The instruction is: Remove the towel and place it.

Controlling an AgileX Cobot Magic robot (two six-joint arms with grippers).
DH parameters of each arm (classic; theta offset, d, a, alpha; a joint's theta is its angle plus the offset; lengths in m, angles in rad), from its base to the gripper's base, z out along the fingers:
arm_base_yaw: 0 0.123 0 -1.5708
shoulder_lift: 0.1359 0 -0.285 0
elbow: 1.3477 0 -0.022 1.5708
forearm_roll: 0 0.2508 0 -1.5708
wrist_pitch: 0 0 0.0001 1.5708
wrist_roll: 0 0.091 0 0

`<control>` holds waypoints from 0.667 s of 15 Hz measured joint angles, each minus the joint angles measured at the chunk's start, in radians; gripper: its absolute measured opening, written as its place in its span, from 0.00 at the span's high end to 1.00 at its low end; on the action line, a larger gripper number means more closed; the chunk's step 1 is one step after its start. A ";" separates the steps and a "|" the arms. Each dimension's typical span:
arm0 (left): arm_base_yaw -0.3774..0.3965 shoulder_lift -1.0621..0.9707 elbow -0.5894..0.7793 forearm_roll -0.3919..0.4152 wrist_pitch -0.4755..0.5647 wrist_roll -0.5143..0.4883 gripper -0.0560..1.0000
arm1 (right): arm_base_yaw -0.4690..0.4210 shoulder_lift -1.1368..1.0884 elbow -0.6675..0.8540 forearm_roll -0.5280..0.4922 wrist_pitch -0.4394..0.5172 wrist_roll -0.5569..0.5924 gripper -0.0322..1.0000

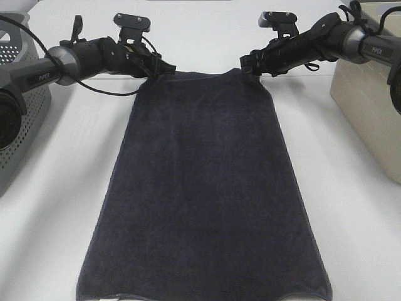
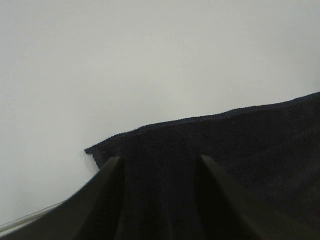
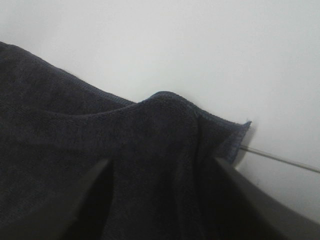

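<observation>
So both my arms are stretched in low from the sides, nearly horizontal, meeting the far end of the towel (image 1: 203, 188). My left gripper (image 1: 164, 66) sits right at the far left corner and my right gripper (image 1: 246, 64) at the far right corner. In the left wrist view the fingers (image 2: 107, 187) stand apart with the cloth lying between them and the corner flat on the table, so that one is released. Same story on the right: fingers (image 3: 95, 192) spread wide, the towel corner bunched up in a soft hump between them, not pinched.

The towel itself is spread out lengthwise down the middle of the white table (image 1: 56, 207), dark navy going on black, mostly flat, with its near edge running off the bottom of the overhead view. The far edge dips slightly between my two grippers.

The surface is plain white and matte, pretty evenly lit, nothing much of the room showing beyond it.

Off to the left there's a grey perforated basket (image 1: 22, 106), partly behind my left arm, and on the right a beige bin (image 1: 366, 106) with my right arm crossing over its far part. Both stand well apart from the towel.
</observation>
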 joint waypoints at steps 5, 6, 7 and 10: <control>0.024 0.000 0.000 0.000 0.008 -0.003 0.45 | -0.021 0.000 -0.001 -0.009 -0.006 0.000 0.31; 0.024 0.000 0.000 0.000 0.028 -0.003 0.45 | -0.025 0.000 -0.008 -0.011 -0.010 0.000 0.31; 0.024 -0.002 0.000 0.000 0.068 -0.003 0.45 | -0.025 -0.001 -0.009 -0.011 -0.011 0.000 0.31; 0.024 -0.019 0.000 0.000 0.204 -0.004 0.45 | -0.026 0.007 -0.010 -0.011 -0.115 -0.003 0.31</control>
